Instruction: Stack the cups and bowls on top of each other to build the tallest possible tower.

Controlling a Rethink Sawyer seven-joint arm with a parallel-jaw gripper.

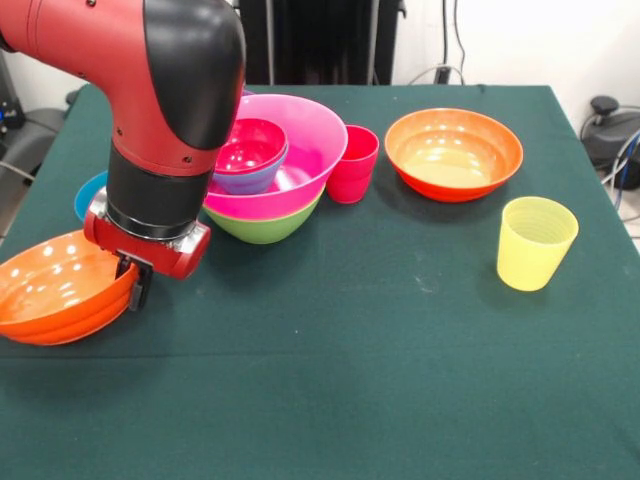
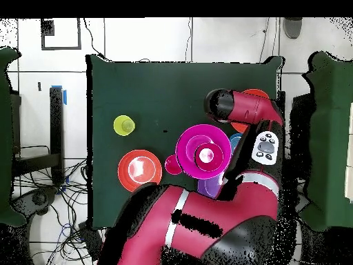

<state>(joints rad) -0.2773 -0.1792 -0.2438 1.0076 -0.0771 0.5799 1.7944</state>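
The tower stands left of centre: a green bowl (image 1: pixel 266 224) at the bottom, the big pink bowl (image 1: pixel 300 165) (image 2: pixel 189 148) in it, then a purple bowl (image 1: pixel 252 180) and a small red-pink bowl (image 1: pixel 250 145) (image 2: pixel 206 156). A red cup (image 1: pixel 352 164) (image 2: pixel 172 164) stands upright against the pink bowl's side. The yellow cup (image 1: pixel 536 243) (image 2: pixel 124 125) stands alone. One wide orange bowl (image 1: pixel 453 155) (image 2: pixel 140 169) sits apart. My gripper (image 1: pixel 135 283) is down at the rim of the other orange bowl (image 1: pixel 50 292). In the overhead view the arm hides the gripper.
A blue bowl (image 1: pixel 86 196) (image 2: pixel 236 143) peeks out behind the arm, between the tower and the left orange bowl. The dark green cloth (image 1: pixel 350 380) covers the table. The left orange bowl lies close to the table's edge.
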